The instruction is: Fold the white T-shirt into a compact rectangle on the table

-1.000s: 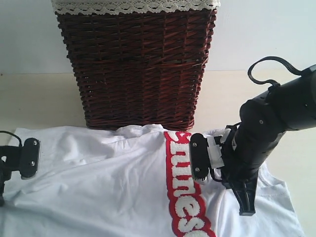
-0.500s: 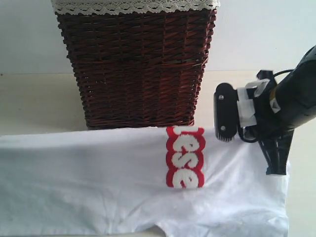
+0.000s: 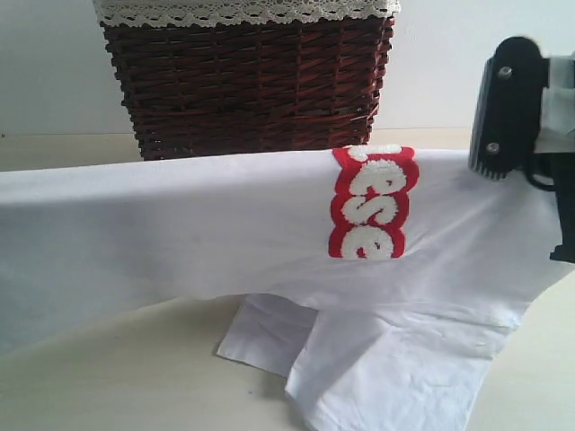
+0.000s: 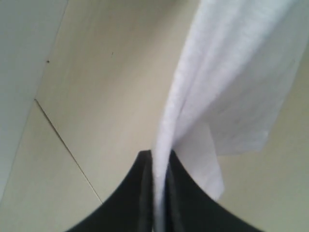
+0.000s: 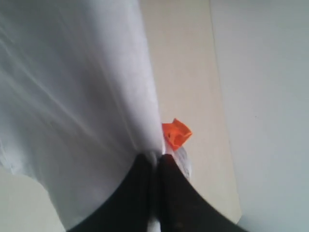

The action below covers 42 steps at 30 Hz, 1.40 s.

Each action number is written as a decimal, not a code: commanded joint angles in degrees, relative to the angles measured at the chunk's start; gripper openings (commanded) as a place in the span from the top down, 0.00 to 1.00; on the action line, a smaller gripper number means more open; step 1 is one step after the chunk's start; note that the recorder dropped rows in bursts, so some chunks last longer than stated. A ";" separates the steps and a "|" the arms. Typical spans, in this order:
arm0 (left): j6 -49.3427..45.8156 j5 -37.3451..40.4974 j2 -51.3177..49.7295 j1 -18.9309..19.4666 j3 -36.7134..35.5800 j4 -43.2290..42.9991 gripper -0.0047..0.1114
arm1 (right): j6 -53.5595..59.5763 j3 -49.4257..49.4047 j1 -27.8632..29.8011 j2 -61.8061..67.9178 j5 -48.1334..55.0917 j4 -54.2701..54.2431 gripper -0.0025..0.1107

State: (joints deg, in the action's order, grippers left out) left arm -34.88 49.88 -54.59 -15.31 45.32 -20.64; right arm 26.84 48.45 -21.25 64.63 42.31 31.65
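White T-shirt (image 3: 225, 224) held up before the wicker basket (image 3: 243, 81)
I see left pincer (image 4: 158, 159) and right pincer (image 5: 154, 162) both gripping its cloth; lower folds reach the counter (image 3: 108, 377).

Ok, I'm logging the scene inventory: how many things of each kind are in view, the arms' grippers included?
white T-shirt: 1
wicker basket: 1
table: 1
left gripper and right gripper: 2
Total: 5

White T-shirt (image 3: 198, 224), red-outlined letters (image 3: 370, 203)
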 commanded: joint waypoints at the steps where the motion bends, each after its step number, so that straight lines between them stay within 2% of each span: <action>1: 0.91 7.25 5.99 -4.88 0.29 -3.28 0.96 | -0.42 -0.05 0.61 -7.95 3.49 0.21 0.98; 8: 0.68 11.12 14.48 -12.85 1.07 -4.01 0.96 | -0.42 -0.05 0.61 -18.05 4.97 -5.16 0.98; 13: 0.68 16.74 20.34 -17.13 5.78 -2.91 0.96 | -0.54 1.21 0.61 -24.50 8.71 -9.69 0.98; 16: 0.68 20.09 21.99 -19.70 10.28 -0.36 0.96 | -0.43 4.87 0.61 -27.07 12.68 -13.48 0.98; 20: 0.36 20.09 22.76 -23.38 16.30 3.08 0.96 | -0.43 12.03 0.61 -28.80 18.30 -19.39 0.98; 26: 0.64 20.09 23.40 -25.59 20.65 6.59 0.96 | -1.55 20.24 -0.04 -28.33 25.03 -23.23 0.98; 29: 0.64 20.09 21.89 -27.20 17.83 5.14 0.96 | -4.67 20.50 -0.45 -26.03 26.41 -24.50 0.98; 32: -1.20 20.09 18.85 -27.23 12.83 1.37 0.96 | -6.71 20.50 -0.45 -20.93 27.65 -23.98 0.98; 36: -0.03 20.09 12.93 -27.10 2.89 -6.83 0.96 | -7.55 20.50 -0.45 -10.21 26.68 -20.68 0.98; 39: 0.84 13.55 6.71 -24.93 -5.16 -10.51 0.96 | -8.12 20.50 -0.45 -0.59 25.81 -18.66 0.98; 42: 6.93 0.98 -0.59 -18.41 -11.07 -17.05 0.96 | -12.45 20.50 -0.33 9.42 21.56 -15.60 0.98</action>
State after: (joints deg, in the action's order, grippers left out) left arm -33.35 60.68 -49.85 -38.33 38.83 -30.86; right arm 17.94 68.68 -21.60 66.38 68.30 12.59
